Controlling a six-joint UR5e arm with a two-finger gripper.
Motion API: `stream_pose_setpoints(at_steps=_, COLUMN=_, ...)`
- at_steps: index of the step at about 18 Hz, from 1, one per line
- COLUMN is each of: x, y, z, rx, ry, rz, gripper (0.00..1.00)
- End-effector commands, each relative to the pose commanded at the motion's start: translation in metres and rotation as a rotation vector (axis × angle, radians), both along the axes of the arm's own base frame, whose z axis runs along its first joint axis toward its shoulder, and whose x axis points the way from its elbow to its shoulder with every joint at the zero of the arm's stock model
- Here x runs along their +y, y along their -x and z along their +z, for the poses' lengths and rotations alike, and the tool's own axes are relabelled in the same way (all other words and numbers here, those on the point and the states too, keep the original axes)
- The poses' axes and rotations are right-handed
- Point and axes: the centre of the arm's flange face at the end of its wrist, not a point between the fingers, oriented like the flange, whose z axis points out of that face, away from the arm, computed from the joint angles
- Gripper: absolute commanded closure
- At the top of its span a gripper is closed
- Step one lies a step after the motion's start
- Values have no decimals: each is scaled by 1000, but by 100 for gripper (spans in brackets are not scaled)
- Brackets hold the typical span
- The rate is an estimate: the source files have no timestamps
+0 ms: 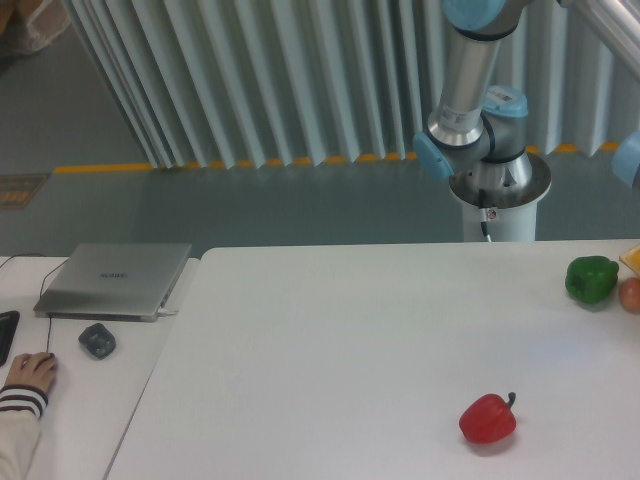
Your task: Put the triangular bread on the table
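The white table (330,330) fills the lower middle and right of the view. A small golden-orange corner (632,259) shows at the right edge on the table. It is cut off by the frame, so I cannot tell whether it is the triangular bread. No whole triangular bread shows. The arm's base (498,195), lower links (468,80), forearm and part of its wrist show behind the table's far right. The gripper is out of view.
A red bell pepper (487,419) lies at the front right. A green pepper (591,279) and a small round orange-brown item (630,295) sit at the right edge. On the left desk are a grey laptop (115,280), a dark mouse (97,340) and a person's hand (30,375).
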Motion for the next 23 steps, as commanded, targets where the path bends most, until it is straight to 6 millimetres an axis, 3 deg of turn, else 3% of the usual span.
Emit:
stream_pose_setpoints(at_steps=2, x=1, y=2, z=3, rx=4, ry=-3, rz=-3, gripper=89)
stream_pose_setpoints(at_steps=4, x=0, y=3, z=7, rx=11, ry=-6, rz=-4, gripper=100)
stream_pose_setpoints(at_steps=8, x=2, y=11, z=41, rx=28, ry=-83, rz=-3, gripper=100)
stream_pose_setpoints(at_steps=12, x=-21, y=19, z=83, rx=-39, ry=-329, rz=52, gripper=100)
stream_pose_setpoints(at_steps=16, x=-24, y=19, z=115, rx=-103, ry=-631, rz=195, gripper=100)
stream_pose_setpoints(at_steps=19, x=7, y=4, z=138, rx=-74, ry=-705, rz=331, gripper=100)
stream_pose_setpoints(at_steps=20, x=44, y=-15, z=142, rx=-67, ry=-704, rz=389, gripper=100)
stream_pose_setpoints(at_steps=23, x=120, y=-47, z=131, rx=4, ry=-725, rz=485, gripper=100)
